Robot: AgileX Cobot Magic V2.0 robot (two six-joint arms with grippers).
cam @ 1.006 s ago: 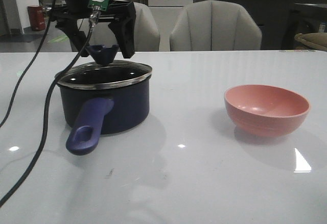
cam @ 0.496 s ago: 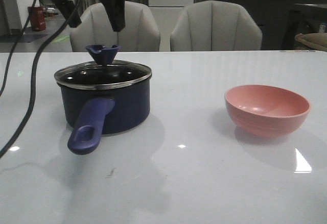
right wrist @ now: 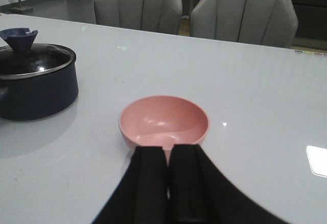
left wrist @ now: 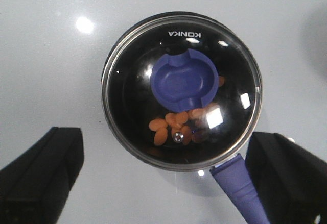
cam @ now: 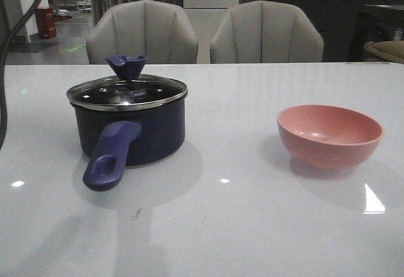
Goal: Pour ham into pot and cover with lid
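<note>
The dark navy pot (cam: 142, 135) stands at the table's left with its blue-purple handle (cam: 110, 156) toward the front. The glass lid (cam: 126, 92) sits on it, knob (cam: 127, 65) up. In the left wrist view the lid (left wrist: 127, 91) shows from above, with orange ham pieces (left wrist: 173, 124) under the glass. My left gripper (left wrist: 163, 170) is open and empty, high above the pot, its fingers (left wrist: 41, 173) wide apart. My right gripper (right wrist: 167, 155) is shut and empty, just in front of the pink bowl (right wrist: 163, 119). Only the left gripper's fingertips show in the front view.
The empty pink bowl (cam: 329, 135) stands at the table's right. Two grey chairs (cam: 265, 32) stand behind the far edge. A black cable (cam: 5, 75) hangs at the left edge.
My left gripper has let go of the lid's knob and risen to the top edge of the front view. The lid stays on the pot. The cable has swung left.
</note>
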